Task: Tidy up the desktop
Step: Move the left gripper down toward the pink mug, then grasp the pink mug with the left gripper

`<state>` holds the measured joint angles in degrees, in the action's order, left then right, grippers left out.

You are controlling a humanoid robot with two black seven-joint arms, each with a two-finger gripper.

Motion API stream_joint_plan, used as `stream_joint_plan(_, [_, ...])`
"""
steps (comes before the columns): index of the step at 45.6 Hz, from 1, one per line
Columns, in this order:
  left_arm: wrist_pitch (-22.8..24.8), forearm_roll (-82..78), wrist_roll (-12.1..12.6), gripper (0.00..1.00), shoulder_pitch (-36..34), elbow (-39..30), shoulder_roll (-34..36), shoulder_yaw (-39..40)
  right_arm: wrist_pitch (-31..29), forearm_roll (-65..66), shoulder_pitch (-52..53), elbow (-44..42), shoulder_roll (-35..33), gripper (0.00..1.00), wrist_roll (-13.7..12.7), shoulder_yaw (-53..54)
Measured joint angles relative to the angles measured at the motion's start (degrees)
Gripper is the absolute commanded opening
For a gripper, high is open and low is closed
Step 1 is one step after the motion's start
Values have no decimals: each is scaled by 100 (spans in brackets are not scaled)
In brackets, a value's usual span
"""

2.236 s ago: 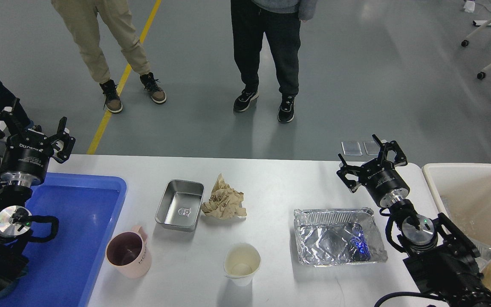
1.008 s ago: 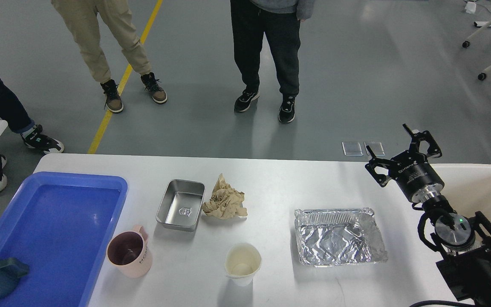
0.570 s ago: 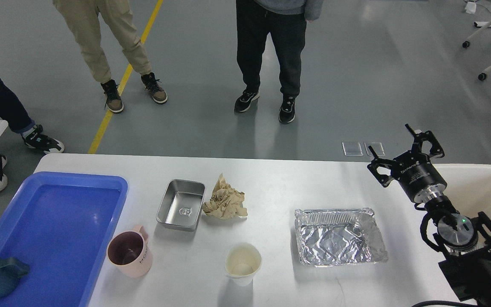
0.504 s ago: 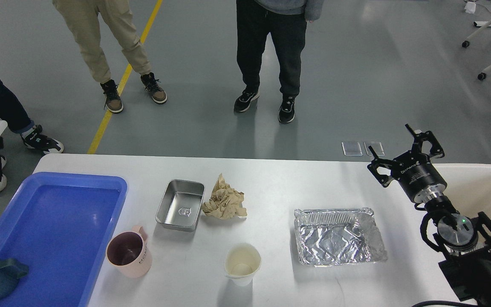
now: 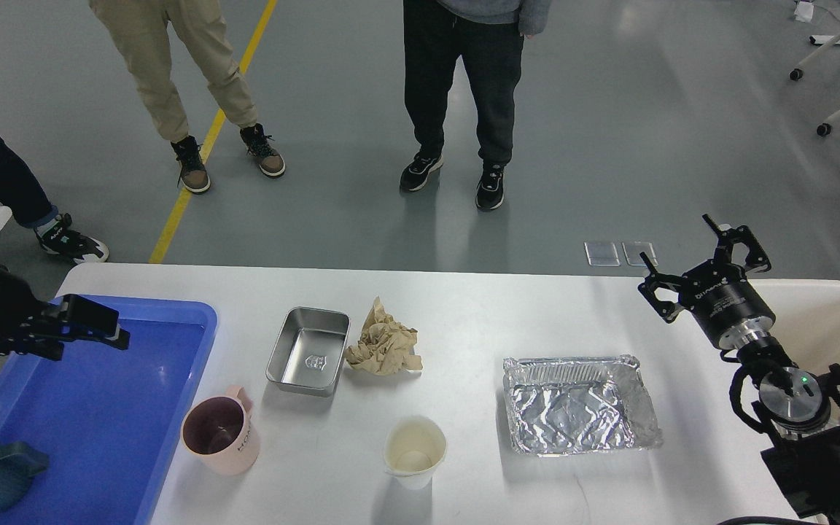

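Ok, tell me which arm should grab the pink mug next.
Left. The left gripper hangs over the blue tray, just beyond the pink mug at the tray's edge. The right gripper is across the desktop, past the foil tray.

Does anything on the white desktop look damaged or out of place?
Yes. A crumpled brown paper lies on the desktop beside the steel tray, like rubbish. The foil tray has a dented, wrinkled right rim.

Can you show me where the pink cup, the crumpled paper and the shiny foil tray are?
pink cup (image 5: 219, 434), head view, on its side wall.
crumpled paper (image 5: 383, 346), head view, on its middle.
foil tray (image 5: 579, 362), head view, on its far rim.
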<state>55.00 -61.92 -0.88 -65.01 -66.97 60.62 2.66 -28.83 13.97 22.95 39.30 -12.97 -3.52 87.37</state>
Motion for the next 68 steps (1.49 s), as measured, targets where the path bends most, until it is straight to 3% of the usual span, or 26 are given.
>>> stream_joint_plan(32, [0, -22, 371, 100, 476, 694, -1693, -5, 9, 0, -102, -1, -280, 100, 0, 0])
stream_joint_plan(68, [-1, -39, 730, 100, 682, 703, -1903, -10, 26, 25, -105, -1, -418, 100, 0, 0])
